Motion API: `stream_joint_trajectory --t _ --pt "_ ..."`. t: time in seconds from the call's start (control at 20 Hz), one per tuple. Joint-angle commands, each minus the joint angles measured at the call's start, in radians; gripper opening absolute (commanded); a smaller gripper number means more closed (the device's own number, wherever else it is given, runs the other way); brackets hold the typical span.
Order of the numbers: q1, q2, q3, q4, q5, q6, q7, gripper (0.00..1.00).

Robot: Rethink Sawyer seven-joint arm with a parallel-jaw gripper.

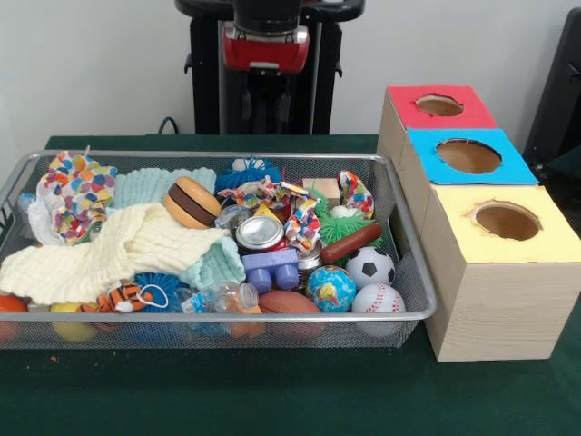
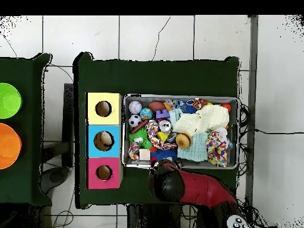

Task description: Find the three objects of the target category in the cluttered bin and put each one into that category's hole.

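Since the little striped tiger toy (image 1: 123, 296) sits tucked against the cream cloth (image 1: 109, 259) by the bin's (image 1: 227, 156) camera-side wall, I'd guess it's light and squishy, so pinch its body, though I can't tell whether the tool (image 2: 162, 174) is spread or closed.

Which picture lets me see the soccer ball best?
The front view. There the soccer ball sits near the camera in the bin, beside the baseball and the globe ball, its black patches plain. The overhead view shows it only as a tiny spotted dot by the bin's edge.
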Motion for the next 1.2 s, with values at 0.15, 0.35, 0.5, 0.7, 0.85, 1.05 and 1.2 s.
stream_joint_trajectory --t 0.15,0.35,0.5,0.7,0.85,1.05,1.2 --pt "-0.055 0.201 0.144 -0.214 -0.146 -0.052 -0.060 1.00" --pt "-0.069 0.279 0.156 -0.259 -0.205 -0.117 -0.039 1.00" --pt "-0.072 0.331 0.163 -0.300 -0.237 -0.141 -0.026 1.00" --pt "-0.049 0.378 0.158 -0.348 -0.271 -0.156 -0.002 1.00" --pt "-0.029 0.406 0.150 -0.382 -0.277 -0.172 0.023 1.00" --pt "0.001 0.441 0.133 -0.418 -0.274 -0.169 0.045 1.00" --pt "0.022 0.442 0.116 -0.423 -0.274 -0.160 0.058 1.00"
